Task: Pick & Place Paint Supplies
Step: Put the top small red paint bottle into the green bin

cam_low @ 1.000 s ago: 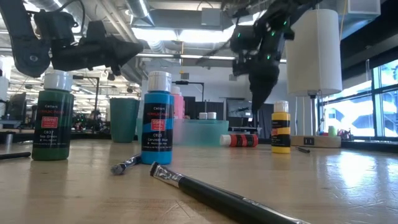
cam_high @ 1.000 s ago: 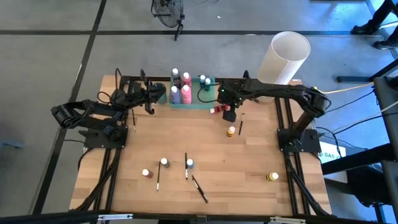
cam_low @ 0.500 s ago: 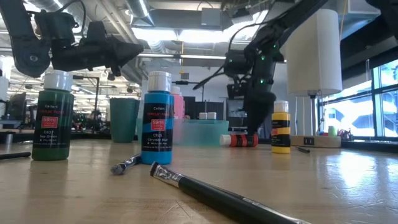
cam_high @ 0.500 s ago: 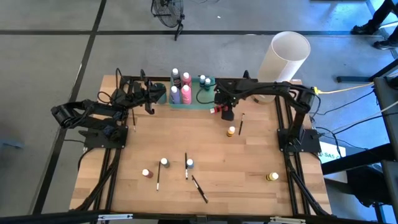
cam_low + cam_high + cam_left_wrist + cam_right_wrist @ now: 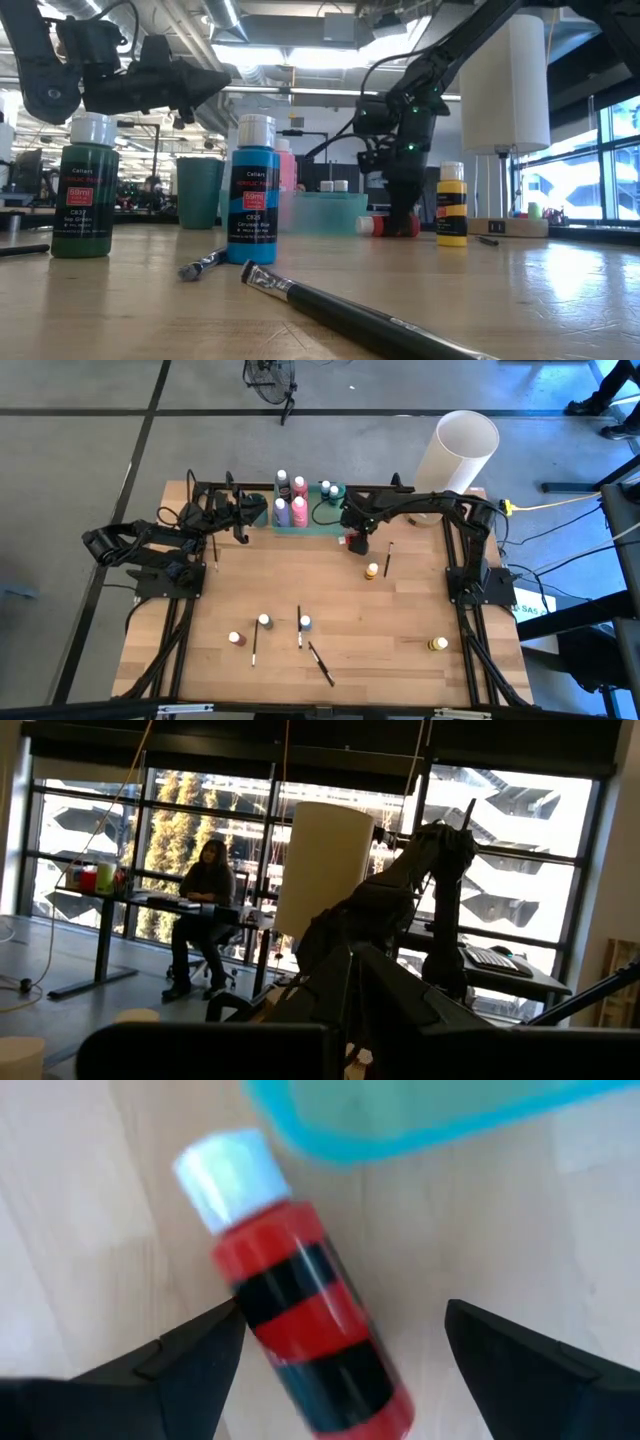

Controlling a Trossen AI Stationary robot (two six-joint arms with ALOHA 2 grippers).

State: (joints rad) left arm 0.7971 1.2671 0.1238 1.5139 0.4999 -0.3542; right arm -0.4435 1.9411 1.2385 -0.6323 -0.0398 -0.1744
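Right tool hovering over the tipped red bottle by the tray

I'm holding my right tool [image 5: 340, 1355] low over the red paint bottle [image 5: 300, 1320], fingers [image 5: 170, 1365] spread wide with one on each side of it and not touching; the bottle is lying on its side on the desk [image 5: 400, 610], white cap pointing at the green tray [image 5: 300, 526] just beside it. The tray is holding a purple bottle [image 5: 281, 511], two pink ones [image 5: 298, 510] and a couple of others with white caps, all upright. My left tool [image 5: 243, 515] is waiting pressed together near the tray's other end, holding nothing. Yellow bottle [image 5: 451, 205], blue bottle [image 5: 253, 190], green bottle [image 5: 84, 187] and loose brushes [image 5: 320, 663] are sitting out on the desk.
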